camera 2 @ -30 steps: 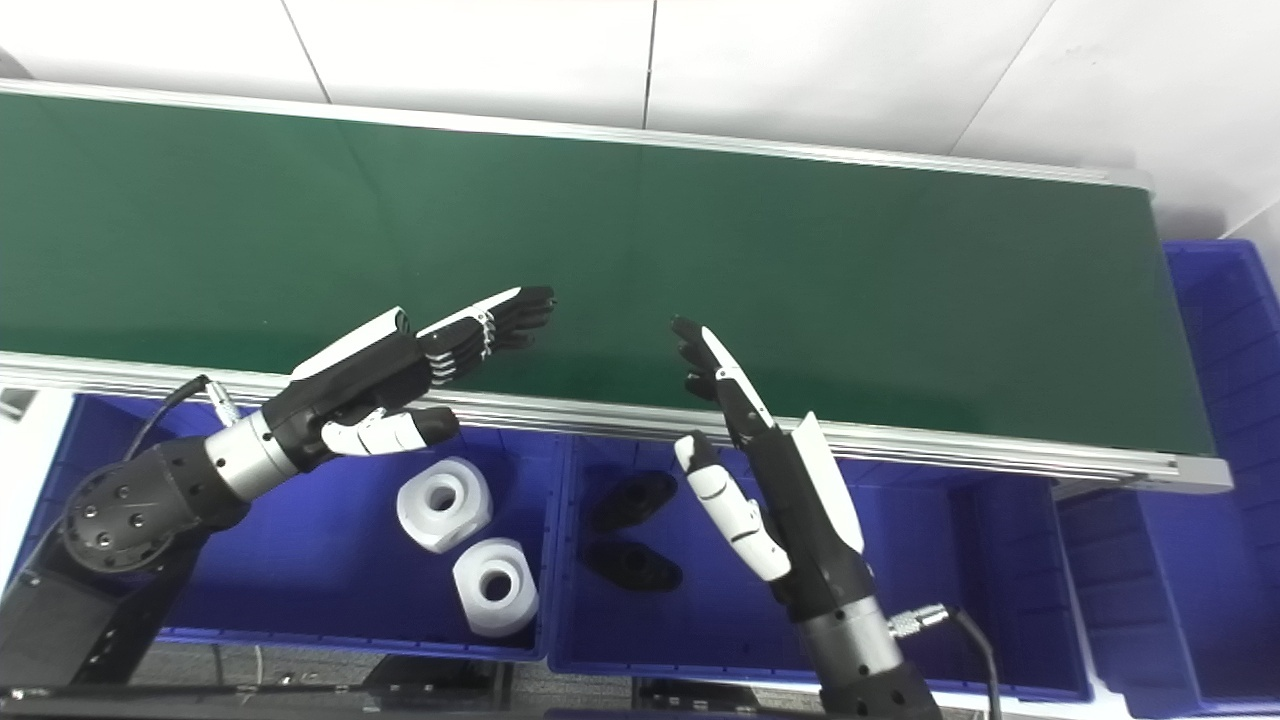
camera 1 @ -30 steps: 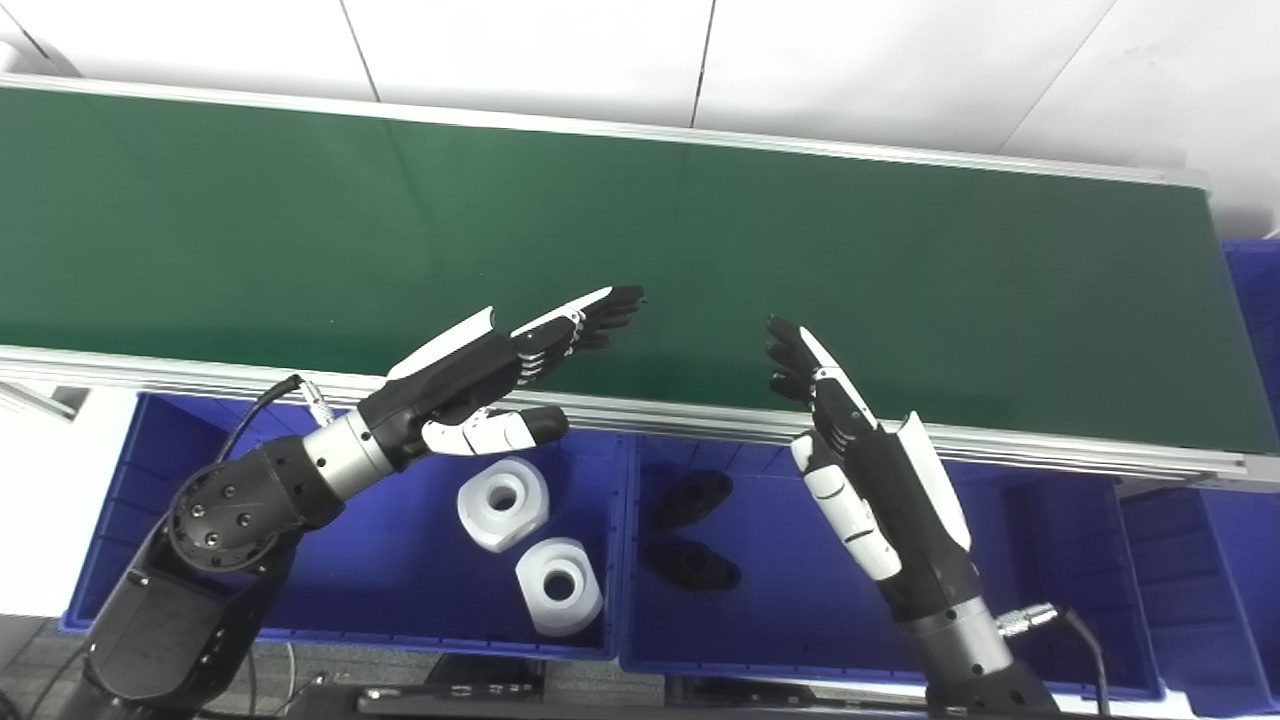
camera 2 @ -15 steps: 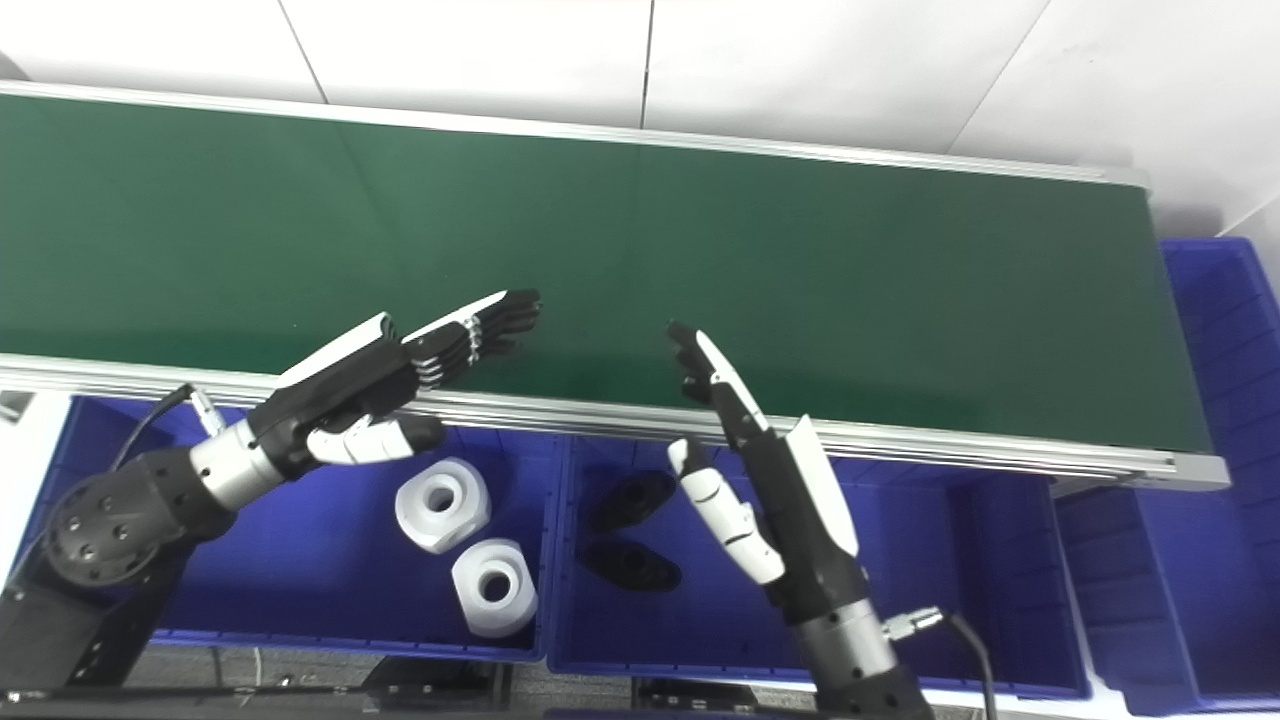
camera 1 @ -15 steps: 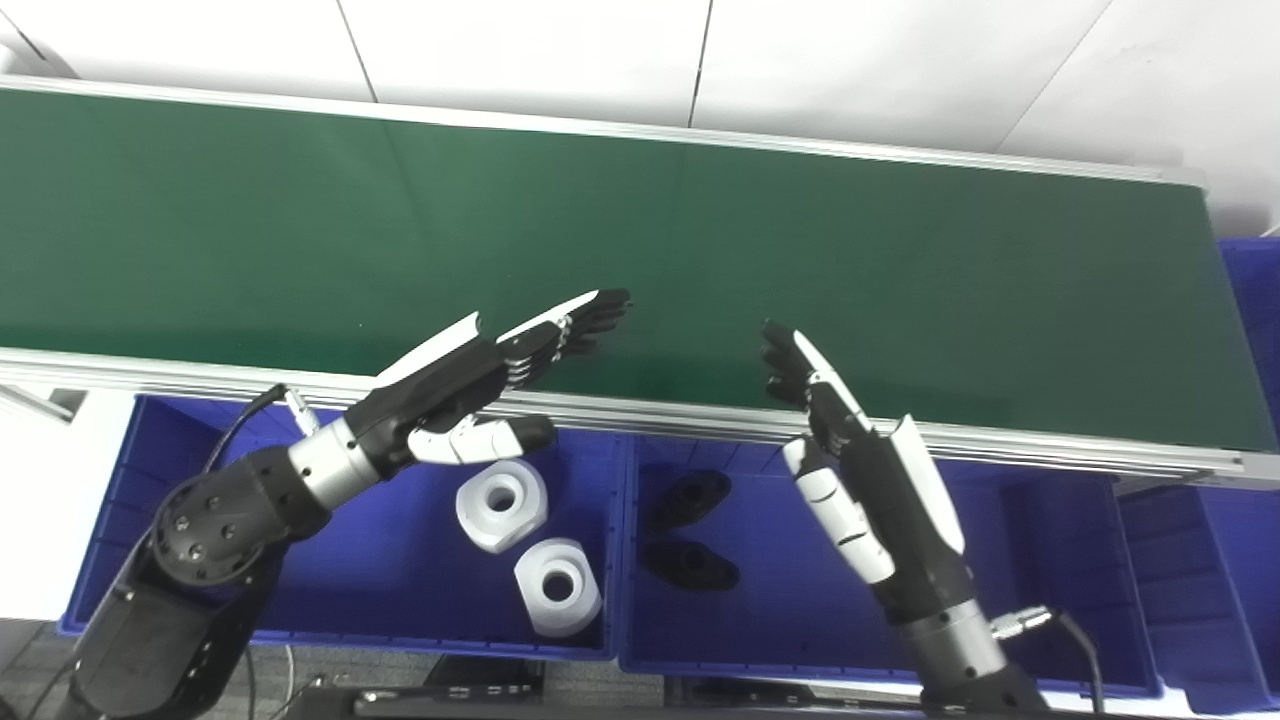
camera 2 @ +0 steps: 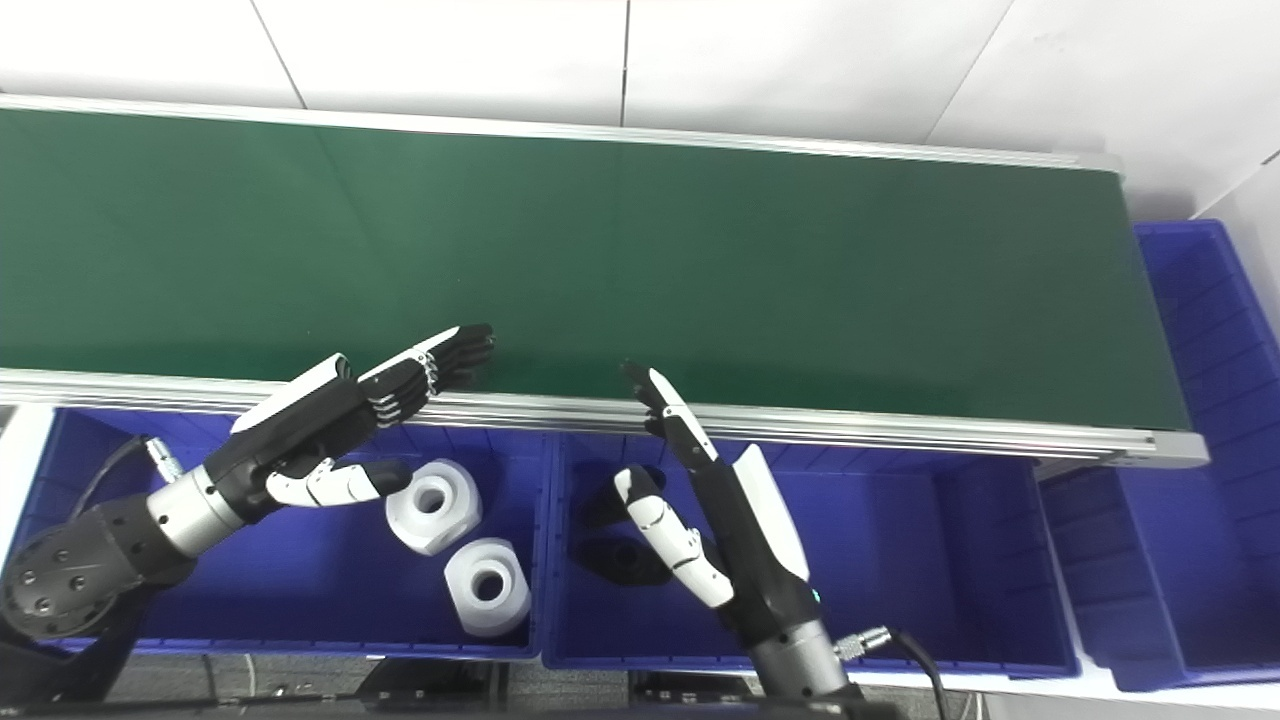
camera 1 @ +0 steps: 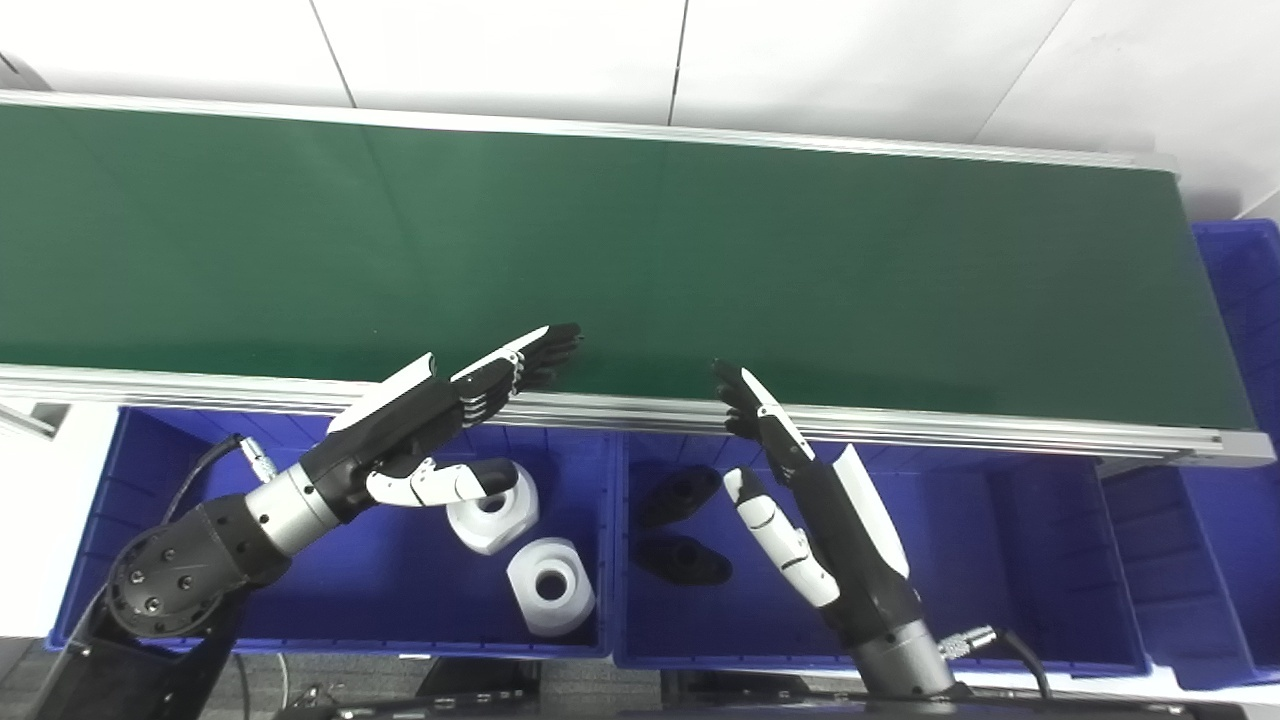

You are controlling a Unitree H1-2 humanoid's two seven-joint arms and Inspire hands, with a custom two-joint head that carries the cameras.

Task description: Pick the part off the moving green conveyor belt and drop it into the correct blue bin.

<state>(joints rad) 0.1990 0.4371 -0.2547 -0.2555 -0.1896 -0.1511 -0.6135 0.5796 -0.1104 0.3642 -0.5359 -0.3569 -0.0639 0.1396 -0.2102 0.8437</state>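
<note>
The green conveyor belt (camera 1: 700, 250) runs across the view and carries no part. My left hand (camera 1: 440, 420) is open and empty, fingers stretched over the belt's near rail, thumb above the left blue bin (camera 1: 180, 600). My right hand (camera 1: 800, 490) is open and empty, fingertips at the near rail, palm above the middle blue bin (camera 1: 1000, 560). Two white ring-shaped parts (camera 1: 550, 585) lie in the left bin. Two black parts (camera 1: 685, 560) lie in the middle bin.
A third blue bin (camera 1: 1235, 570) stands at the right, beyond the belt's end. The belt's aluminium near rail (camera 1: 1000, 425) separates belt from bins. A white tiled wall (camera 1: 600, 50) lies behind the belt.
Both hands have drawn back toward me from over the belt to its near rail and the bins. The camera view has also shifted slightly.
</note>
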